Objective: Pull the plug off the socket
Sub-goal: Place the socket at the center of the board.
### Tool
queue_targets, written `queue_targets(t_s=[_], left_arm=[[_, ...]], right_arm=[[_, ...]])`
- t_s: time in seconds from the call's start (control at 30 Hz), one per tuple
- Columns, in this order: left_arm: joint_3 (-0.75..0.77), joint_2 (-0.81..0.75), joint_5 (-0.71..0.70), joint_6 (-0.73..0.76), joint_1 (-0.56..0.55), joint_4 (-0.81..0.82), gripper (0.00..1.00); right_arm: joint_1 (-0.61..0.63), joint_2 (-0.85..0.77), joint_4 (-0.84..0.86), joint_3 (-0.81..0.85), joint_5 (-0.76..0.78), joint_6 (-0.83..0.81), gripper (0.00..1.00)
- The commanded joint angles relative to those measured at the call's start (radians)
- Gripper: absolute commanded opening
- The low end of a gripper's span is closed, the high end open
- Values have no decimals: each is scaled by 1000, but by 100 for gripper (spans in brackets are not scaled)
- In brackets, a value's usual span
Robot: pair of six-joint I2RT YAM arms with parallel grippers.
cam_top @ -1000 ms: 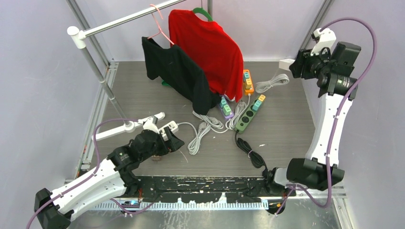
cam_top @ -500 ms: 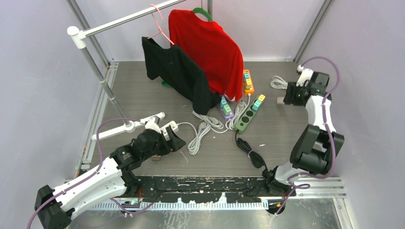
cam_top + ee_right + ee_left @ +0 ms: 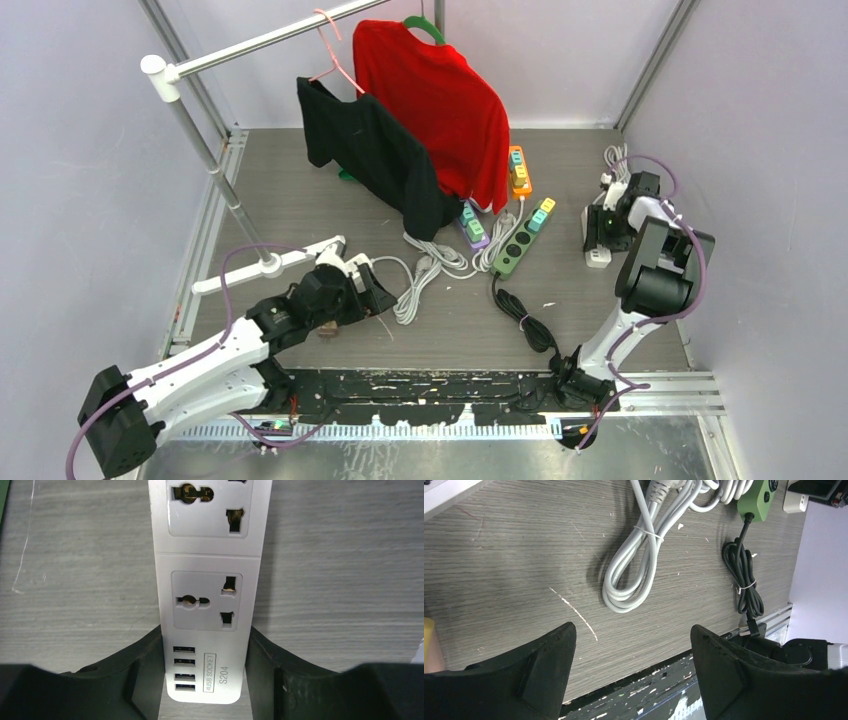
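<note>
The white socket strip (image 3: 207, 590) lies on the table at the right (image 3: 598, 252). My right gripper (image 3: 205, 680) is shut on its USB end, one finger (image 3: 142, 675) pressed against each long side. The two outlets in the right wrist view are empty. A white plug (image 3: 357, 265) with its white cord (image 3: 415, 290) lies just beyond my left wrist. My left gripper (image 3: 634, 645) hangs open over bare table near the front edge, nothing between its fingers, close to the cord loop (image 3: 634, 565).
A green power strip (image 3: 520, 238) with a black coiled cord (image 3: 525, 320) lies mid-table, and purple (image 3: 472, 225) and orange (image 3: 519, 170) strips lie behind it. A red shirt (image 3: 435, 100) and a black shirt (image 3: 375, 150) hang from the rack (image 3: 200, 150). Walls close in left and right.
My right arm has come down from high at the back right and brought the white socket strip onto the table. The left arm has edged slightly right, its jaws unchanged.
</note>
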Motion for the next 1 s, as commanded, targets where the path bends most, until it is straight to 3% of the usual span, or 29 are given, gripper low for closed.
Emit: queue_targets(t_s=[0.0,0.1,0.23,0.43,0.7,0.8,0.97], left_arm=[[58,13,40,4,4,59,84],[51,9,59,2,4,97,84],[26,11,103,-8,4,200,83],[25,79,170,-31,1,347,81],[78,233,129,55,-134,562,78],[105,312,121,85,-181,647,78],[178,459,127,80,-216,690,78]], right_arm=[[-14,52,-26,106,40,17,45],[-34,12,-63,159,-5,11,72],[-40,-91,-112,184,-78,-49,82],[-40,-280,-249,137,-346,-137,83],[-40,-471,-497,-25,-920,-205,82],[-41,-505,-451,-139,-1031,-167,81],[-41,-576,-258,-307,-1016,-35,80]])
